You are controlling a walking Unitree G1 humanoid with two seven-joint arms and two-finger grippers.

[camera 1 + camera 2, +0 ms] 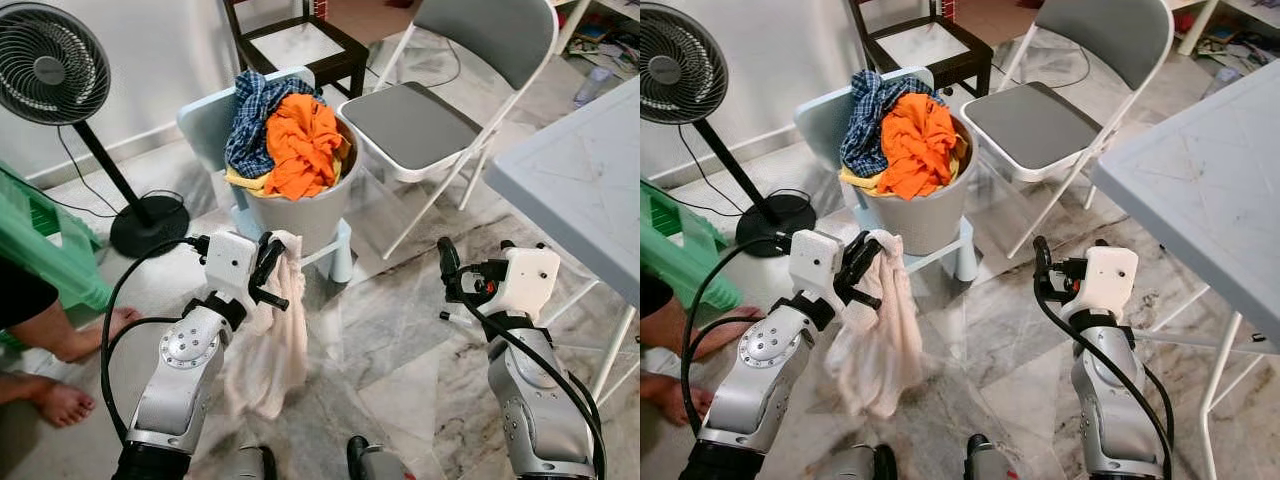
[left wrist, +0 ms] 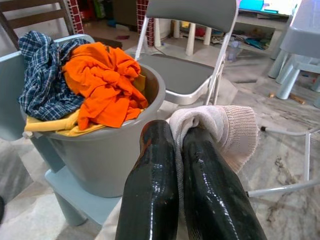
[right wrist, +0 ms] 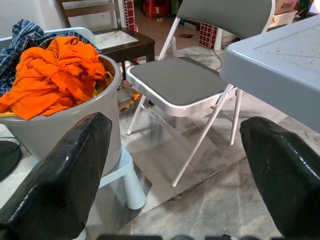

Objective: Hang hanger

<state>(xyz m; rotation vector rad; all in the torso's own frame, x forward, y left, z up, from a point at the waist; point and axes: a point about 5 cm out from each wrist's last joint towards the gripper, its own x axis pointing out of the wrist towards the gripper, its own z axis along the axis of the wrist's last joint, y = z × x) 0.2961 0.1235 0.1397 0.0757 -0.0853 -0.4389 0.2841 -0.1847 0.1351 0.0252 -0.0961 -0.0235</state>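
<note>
My left gripper [image 1: 268, 268] is shut on a pale pink knitted garment [image 1: 272, 345], which hangs limp from the fingers down toward the floor. In the left wrist view the two black fingers [image 2: 152, 165] pinch a folded edge of the garment [image 2: 227, 130]. Just beyond it a grey bucket [image 1: 300, 215] stands on a light blue plastic chair [image 1: 205, 120], heaped with an orange garment [image 1: 303, 145] and a blue plaid shirt [image 1: 250, 118]. My right gripper [image 3: 175, 122] is open and holds nothing, low beside the grey table [image 1: 580, 190].
A grey folding chair [image 1: 415, 125] stands right of the bucket, a dark wooden chair [image 1: 300, 45] behind it. A standing fan [image 1: 50, 65] is at the far left. A person's bare feet [image 1: 60, 400] and a green plastic stool [image 1: 40, 250] are at the left.
</note>
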